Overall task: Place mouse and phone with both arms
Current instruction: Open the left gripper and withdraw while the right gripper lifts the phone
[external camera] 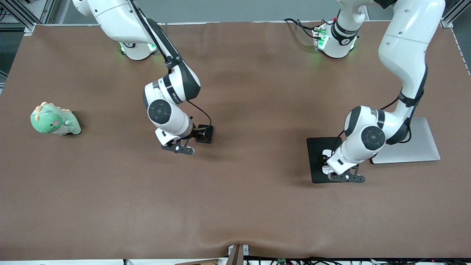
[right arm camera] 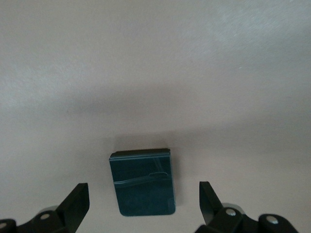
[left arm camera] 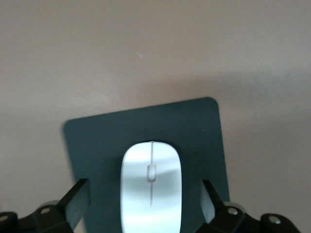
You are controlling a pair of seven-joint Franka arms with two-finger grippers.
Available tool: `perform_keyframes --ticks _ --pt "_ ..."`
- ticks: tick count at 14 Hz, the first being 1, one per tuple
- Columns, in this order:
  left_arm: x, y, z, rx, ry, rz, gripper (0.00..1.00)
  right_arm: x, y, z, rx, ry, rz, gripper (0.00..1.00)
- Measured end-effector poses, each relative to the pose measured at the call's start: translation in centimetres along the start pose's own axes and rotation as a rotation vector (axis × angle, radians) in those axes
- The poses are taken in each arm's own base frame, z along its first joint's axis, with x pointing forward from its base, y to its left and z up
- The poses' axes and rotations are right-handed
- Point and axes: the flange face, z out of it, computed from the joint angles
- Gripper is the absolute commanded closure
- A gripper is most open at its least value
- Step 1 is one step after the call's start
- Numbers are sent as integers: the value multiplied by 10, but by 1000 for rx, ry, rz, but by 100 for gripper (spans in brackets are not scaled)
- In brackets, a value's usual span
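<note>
The white mouse lies on the black pad, toward the left arm's end of the table. My left gripper hangs just over it, open, one finger on each side with a gap to the mouse on both. In the front view the left gripper covers most of the mouse and part of the pad. The black phone lies flat on the bare table. My right gripper hovers over it, open, fingers wide of both phone edges. The right gripper is over the middle of the table.
A grey flat slab lies beside the black pad, at the left arm's end. A green dinosaur plush sits at the right arm's end. Brown tabletop stretches toward the front camera.
</note>
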Motion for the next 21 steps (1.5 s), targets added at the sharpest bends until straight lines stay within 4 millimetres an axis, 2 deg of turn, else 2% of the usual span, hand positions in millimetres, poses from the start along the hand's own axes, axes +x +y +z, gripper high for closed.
perform_keyframes --ticks 3,7,10,12,13,15,16,18,19,21 --pt "4 -6 -73 34 7 -7 0 -6 -6 23 -1 15 -11 0" --pt "-3 -15 -172 65 17 -35 0 -13 -11 52 -11 20 -14 0" --pt "-15 -39 -240 13 21 -79 0 -16 -10 65 -8 38 -11 0" --pt "-29 -65 -278 -10 23 -93 0 -19 -6 72 -10 42 -9 0" --pt "-39 -78 -298 -15 25 -91 0 -22 -6 74 -12 41 -6 9" --pt "-57 -90 -335 -11 32 -57 0 -27 -9 77 -15 38 -10 46" --pt "-66 -91 -351 -10 28 -28 0 -30 -11 77 -16 38 -13 58" --pt "-82 -90 -378 -11 -6 36 0 -32 -13 77 -16 39 -17 93" --pt "-88 -90 -389 -13 -28 55 0 -32 -14 77 -16 39 -18 100" --pt "-95 -91 -401 -16 -62 62 0 -32 -14 77 -16 40 -18 100"
